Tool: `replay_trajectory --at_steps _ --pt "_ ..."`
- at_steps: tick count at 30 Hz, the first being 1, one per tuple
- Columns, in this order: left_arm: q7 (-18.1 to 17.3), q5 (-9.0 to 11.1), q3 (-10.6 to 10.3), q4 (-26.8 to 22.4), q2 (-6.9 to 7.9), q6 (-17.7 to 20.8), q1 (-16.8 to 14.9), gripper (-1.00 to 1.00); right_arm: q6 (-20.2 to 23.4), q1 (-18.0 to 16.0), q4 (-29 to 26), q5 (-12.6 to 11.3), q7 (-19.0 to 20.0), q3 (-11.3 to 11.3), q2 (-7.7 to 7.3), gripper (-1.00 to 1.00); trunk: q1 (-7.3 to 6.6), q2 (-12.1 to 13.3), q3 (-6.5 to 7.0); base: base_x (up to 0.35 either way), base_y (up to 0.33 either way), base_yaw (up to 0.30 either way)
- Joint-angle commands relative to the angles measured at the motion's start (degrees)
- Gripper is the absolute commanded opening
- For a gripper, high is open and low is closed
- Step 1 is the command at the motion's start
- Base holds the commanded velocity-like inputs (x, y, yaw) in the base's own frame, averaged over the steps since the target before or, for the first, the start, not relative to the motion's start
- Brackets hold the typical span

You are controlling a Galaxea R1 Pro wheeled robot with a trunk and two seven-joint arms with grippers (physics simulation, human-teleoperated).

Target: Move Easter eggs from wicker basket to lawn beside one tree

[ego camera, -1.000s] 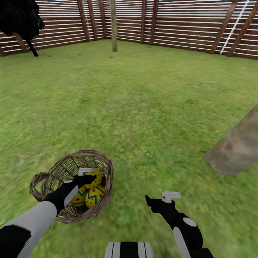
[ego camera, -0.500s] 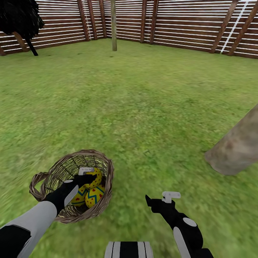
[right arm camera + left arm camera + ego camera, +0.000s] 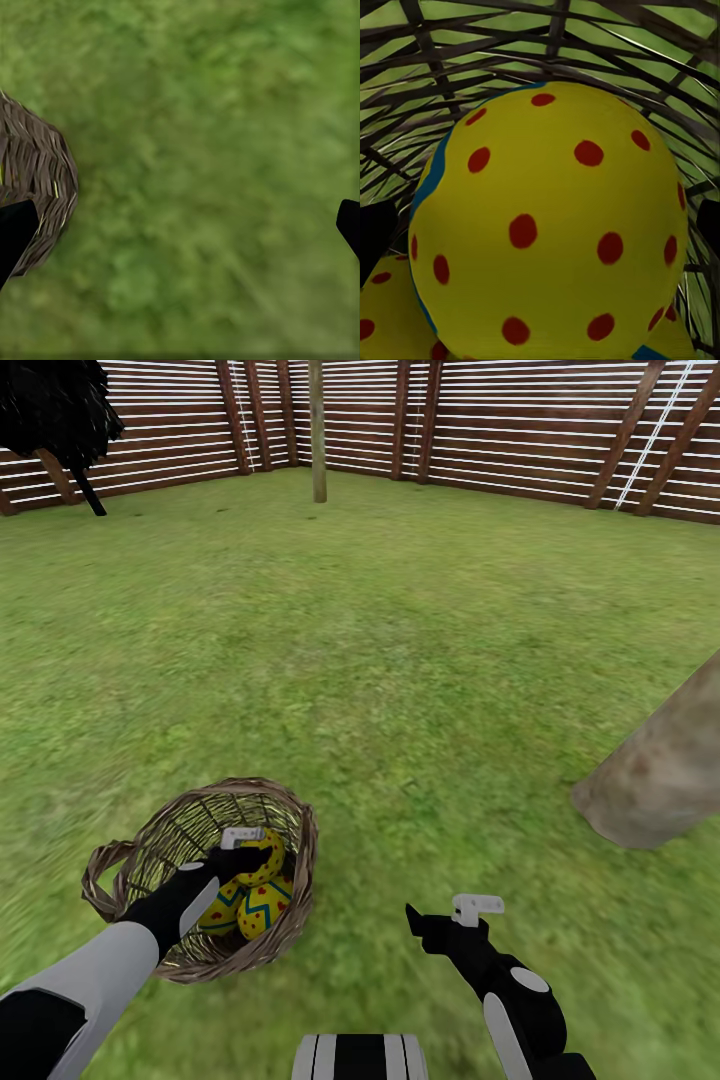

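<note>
Hiding behind the top egg: 2 eggs.

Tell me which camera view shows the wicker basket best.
The head view: the whole wicker basket sits on the lawn, rim, loop handle and eggs inside all visible. The left wrist view shows just its woven twigs behind one egg. The right wrist view catches one edge of its outer wall.
</note>
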Motion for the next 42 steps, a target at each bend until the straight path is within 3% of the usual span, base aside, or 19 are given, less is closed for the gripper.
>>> replay_trajectory --at_steps 1,10,14,27,30,42 --pt "-0.09 0.46 -0.24 -0.1 0.06 0.29 0.0 1.0 0.25 -0.02 -0.07 -0.47 -0.3 0.02 0.01 1.0 -0.01 -0.02 -0.04 0.0 0.0 0.0" --pt "-0.28 0.46 -0.24 -0.06 0.06 0.32 0.07 1.0 0.25 -0.02 -0.07 -0.47 -0.3 0.02 0.0 1.0 -0.01 -0.02 -0.04 0.0 0.0 0.0" --pt "-0.24 0.46 -0.24 -0.02 0.06 0.3 0.08 1.0 0.25 -0.02 -0.07 -0.47 -0.3 0.02 0.0 1.0 0.09 -0.07 -0.93 0.0 0.0 0.0" --pt "-0.12 0.46 -0.23 -0.01 0.06 -0.45 0.08 1.0 0.25 -0.02 -0.07 -0.47 -0.3 0.07 0.0 1.0 0.09 -0.07 -0.93 0.0 0.0 0.0" --pt "-0.09 0.46 -0.23 -0.03 0.06 -0.54 0.08 1.0 0.25 -0.02 -0.07 -0.47 -0.3 0.09 0.0 1.0 0.17 -0.11 -1.59 0.0 0.0 0.0" --pt "0.06 0.46 -0.24 -0.09 0.06 -1.12 0.08 1.0 0.25 -0.02 -0.07 -0.47 -0.3 0.1 0.0 1.0 0.17 -0.11 -1.59 0.0 0.0 0.0"
